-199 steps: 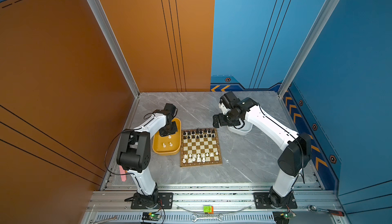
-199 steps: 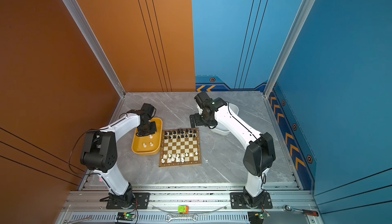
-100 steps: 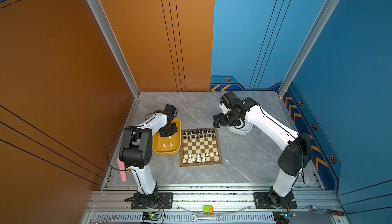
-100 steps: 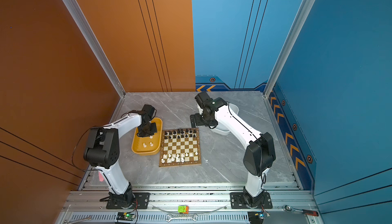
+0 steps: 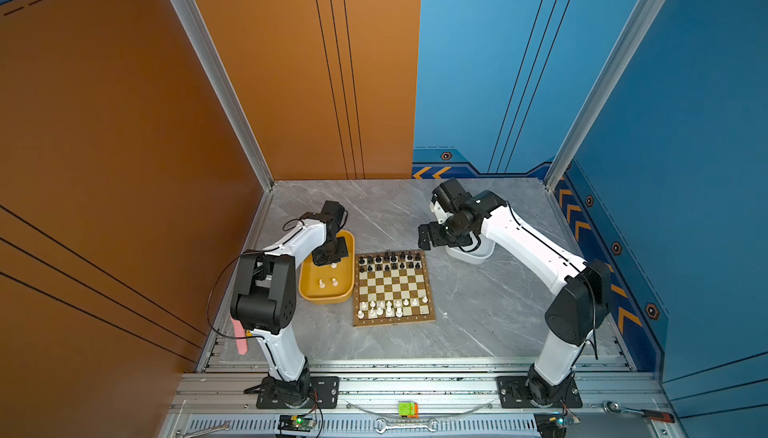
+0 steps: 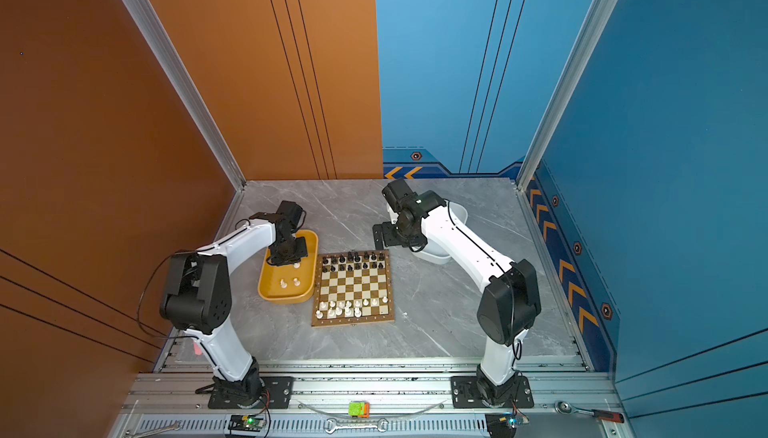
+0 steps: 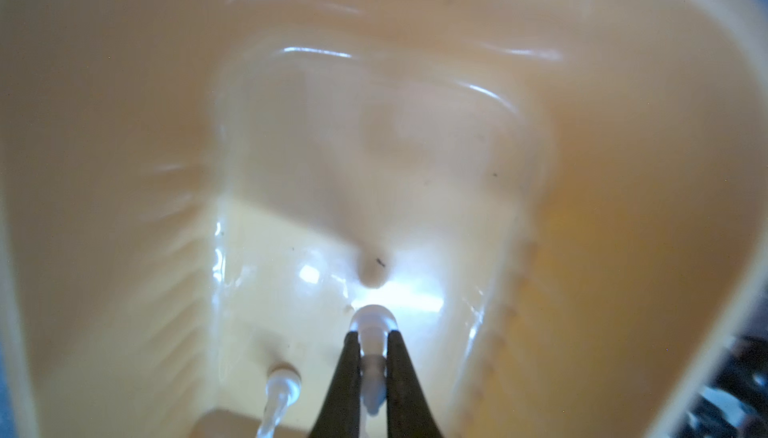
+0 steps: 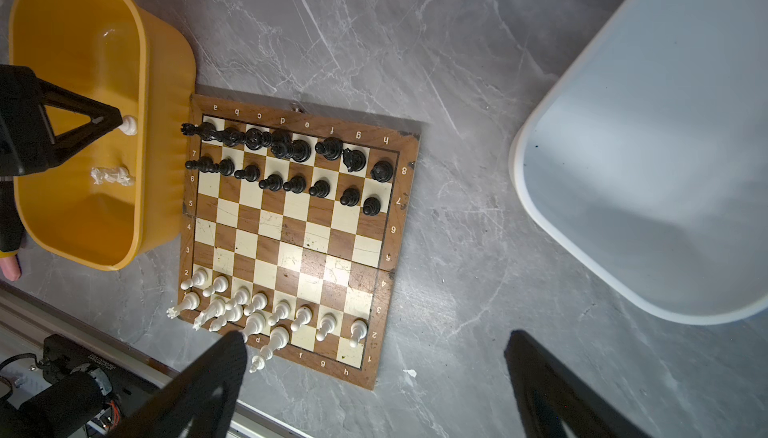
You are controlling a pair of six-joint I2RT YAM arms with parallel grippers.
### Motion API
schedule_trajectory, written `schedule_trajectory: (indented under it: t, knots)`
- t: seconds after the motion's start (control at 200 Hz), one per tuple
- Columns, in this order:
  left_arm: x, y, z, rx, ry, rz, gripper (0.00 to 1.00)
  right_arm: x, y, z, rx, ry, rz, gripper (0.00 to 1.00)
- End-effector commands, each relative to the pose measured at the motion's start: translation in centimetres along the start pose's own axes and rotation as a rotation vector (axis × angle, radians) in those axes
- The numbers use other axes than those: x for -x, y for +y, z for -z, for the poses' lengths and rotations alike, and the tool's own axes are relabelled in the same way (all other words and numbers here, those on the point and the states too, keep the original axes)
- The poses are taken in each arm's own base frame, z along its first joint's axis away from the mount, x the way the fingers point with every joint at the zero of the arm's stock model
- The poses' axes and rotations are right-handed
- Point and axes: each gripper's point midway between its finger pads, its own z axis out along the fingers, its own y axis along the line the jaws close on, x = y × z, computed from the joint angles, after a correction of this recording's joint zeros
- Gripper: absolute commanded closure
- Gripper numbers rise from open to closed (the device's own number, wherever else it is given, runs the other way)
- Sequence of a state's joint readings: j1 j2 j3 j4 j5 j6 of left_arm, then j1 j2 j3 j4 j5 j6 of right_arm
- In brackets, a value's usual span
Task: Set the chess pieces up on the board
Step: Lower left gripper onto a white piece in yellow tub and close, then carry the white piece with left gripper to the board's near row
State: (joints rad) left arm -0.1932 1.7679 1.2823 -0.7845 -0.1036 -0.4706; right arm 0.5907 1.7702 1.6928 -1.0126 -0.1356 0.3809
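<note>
Remaining in yellow tub point(image 5: 326, 301): three white pieces point(image 5: 322, 283), one pinched in closed left gripper point(image 7: 373, 334). Filled on board point(image 5: 395, 321): black ranks point(image 5: 387, 267), white pawns point(image 5: 398, 304). Right gripper point(image 8: 376, 338) agape, empty, near white tub point(image 5: 469, 255).

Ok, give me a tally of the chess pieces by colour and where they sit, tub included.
Black chess pieces on the board: 16
White chess pieces on the board: 13
White pieces in the yellow tub: 3, one gripped by the left claw
Total: 32
</note>
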Motion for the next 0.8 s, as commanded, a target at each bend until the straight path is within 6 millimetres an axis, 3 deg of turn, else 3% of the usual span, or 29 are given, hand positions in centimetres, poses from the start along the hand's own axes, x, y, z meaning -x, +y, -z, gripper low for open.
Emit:
schedule_trajectory:
  t: [0.0,0.16,0.32,0.571,0.796]
  knots:
    - [-0.2,-1.9,4.4,-0.035,-0.054,-0.059,0.97,-1.9,-0.3,2.1,-0.013,-0.007,0.014,0.0]
    - [-2.0,-4.4,8.2,-0.071,-0.107,-0.113,0.97,-4.5,-0.8,3.2,-0.007,-0.026,0.005,0.0]
    - [-5.9,-7.7,10.9,-0.137,-0.133,-0.17,0.96,-8.2,-2.1,4.4,-0.018,-0.039,-0.016,0.0]
    - [-13.1,-11.5,11.5,-0.176,-0.119,-0.296,0.95,-13.7,-4.7,6.4,-0.032,-0.065,-0.075,0.0]
    - [-17.0,-14.6,11.4,-0.2,-0.134,-0.395,0.95,-16.4,-5.9,7.9,-0.038,-0.081,-0.102,0.0]
